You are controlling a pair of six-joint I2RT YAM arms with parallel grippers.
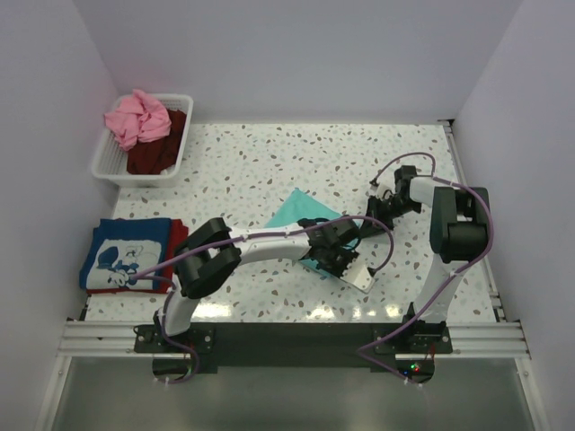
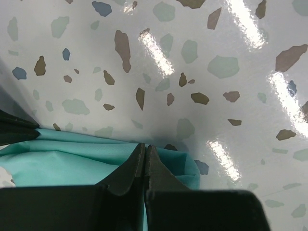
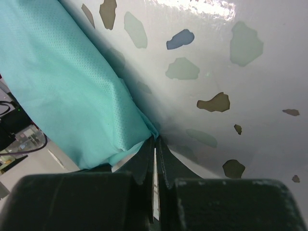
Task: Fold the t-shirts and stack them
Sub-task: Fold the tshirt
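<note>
The left claw (image 2: 145, 154) is clenching, its two dark fingers pressing flat together with no gap, and their tips are biting down on the folded edge of the teal t-shirt (image 1: 296, 214). In the left wrist view the teal cloth is spreading out to the left of and beneath the fingers, while the glossy speckled table (image 1: 260, 162) is filling everything beyond them.

Starting at the far left of the overhead view, a white slatted basket (image 1: 103, 167) is sitting in the back corner of the table. A pink t-shirt (image 1: 135, 118) is bunching up over its rim, and a maroon t-shirt (image 1: 160, 151) is lying crumpled beside it inside the basket. Nearer the arms, by the left edge, a blue t-shirt (image 1: 126, 256) with white print is lying folded and flat on top of a red t-shirt (image 1: 178, 235), whose edge is peeking out on the right side.

Toward the middle, the teal t-shirt is resting on the table, well apart from that stack, one corner pointing away from the arms. The left arm is reaching across over its near part.

On the right, the right claw (image 3: 155, 144) is also clenching, fingers nearly touching, and it is pinching a corner of the same teal t-shirt; the cloth is wrinkling into the fingertips and draping away to the left in that wrist view.
</note>
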